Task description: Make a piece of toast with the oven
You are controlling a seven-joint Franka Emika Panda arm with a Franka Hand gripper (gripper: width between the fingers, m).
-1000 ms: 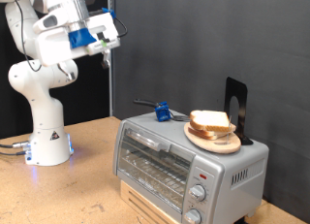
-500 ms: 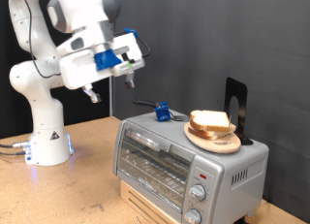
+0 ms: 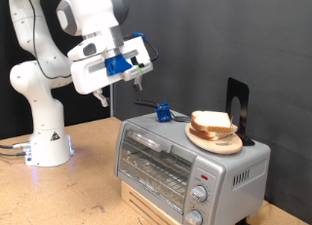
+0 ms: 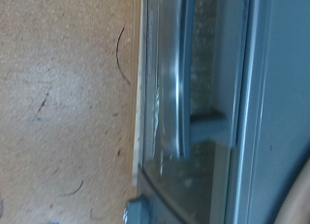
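Right, exterior view first: my pincer (image 3: 139, 77) hangs in the air, empty, nothing between the fingers; fingers are spread wide apart, fully open. The oven (image 3: 185, 165) sits below the pincer and off to the exterior view's right, on the wooden table (image 3: 68, 196), glass door shut, knobs (image 3: 201, 187) down its front right side. Well apart still, no contact. Bread slices (image 3: 213, 123) are stacked on a round wooden plate (image 3: 214, 139) on the oven roof, further right of the pincer and lower. No slice seen on the rack through the glass.

Wrist view: fingers don't show at all. Camera looks down at the oven door front; door handle (image 4: 177, 79) is a long bar running lengthwise across the frame, table surface (image 4: 68, 98) beside it. One knob (image 4: 140, 213) peeks in at the frame edge. Judgement: the handle's long axis is what my approach has to square up to.
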